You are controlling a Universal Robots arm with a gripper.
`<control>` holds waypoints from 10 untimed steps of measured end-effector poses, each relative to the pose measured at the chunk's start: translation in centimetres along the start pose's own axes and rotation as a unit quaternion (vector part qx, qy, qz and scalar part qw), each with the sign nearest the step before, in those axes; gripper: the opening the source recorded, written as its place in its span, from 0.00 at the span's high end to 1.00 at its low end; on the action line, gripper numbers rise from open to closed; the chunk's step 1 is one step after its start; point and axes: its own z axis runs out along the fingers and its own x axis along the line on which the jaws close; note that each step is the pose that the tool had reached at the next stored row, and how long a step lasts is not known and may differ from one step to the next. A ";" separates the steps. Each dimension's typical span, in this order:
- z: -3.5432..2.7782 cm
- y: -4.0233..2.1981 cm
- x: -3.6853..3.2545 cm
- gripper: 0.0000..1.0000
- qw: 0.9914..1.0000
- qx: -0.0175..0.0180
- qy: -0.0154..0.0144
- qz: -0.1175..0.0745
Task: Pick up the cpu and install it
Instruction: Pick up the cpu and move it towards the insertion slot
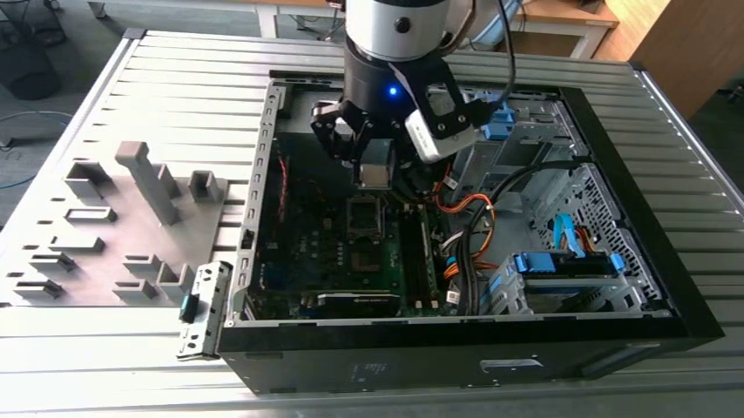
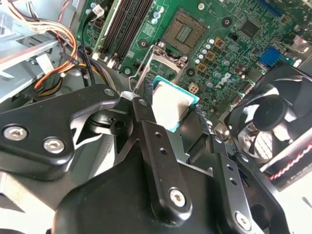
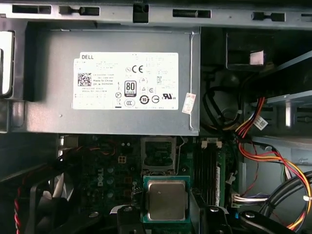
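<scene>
My gripper (image 1: 375,178) hangs inside the open black computer case (image 1: 651,261), over the upper part of the green motherboard (image 1: 337,261). It is shut on the cpu (image 3: 167,199), a small square chip with a silvery face and a green edge, held flat between the black fingers (image 3: 127,214). In the second wrist view the cpu (image 2: 171,108) sits between the fingers, above the board. The silvery socket frame (image 3: 157,155) lies open on the board just beyond the cpu, also seen as the socket frame (image 1: 364,215) below the gripper.
A grey power supply (image 3: 112,78) fills the case end beyond the socket. Orange and yellow cables (image 3: 265,146) run beside the memory slots (image 2: 126,24). A black fan (image 2: 273,122) sits near the gripper. Grey fixture blocks (image 1: 128,218) stand at the exterior view's left.
</scene>
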 end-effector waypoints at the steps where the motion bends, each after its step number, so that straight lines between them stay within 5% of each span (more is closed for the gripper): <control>1: 0.18 -0.03 0.01 0.53 1.000 0.000 0.000 0.000; 10: 1.53 -0.24 0.18 0.53 1.000 0.000 0.000 0.000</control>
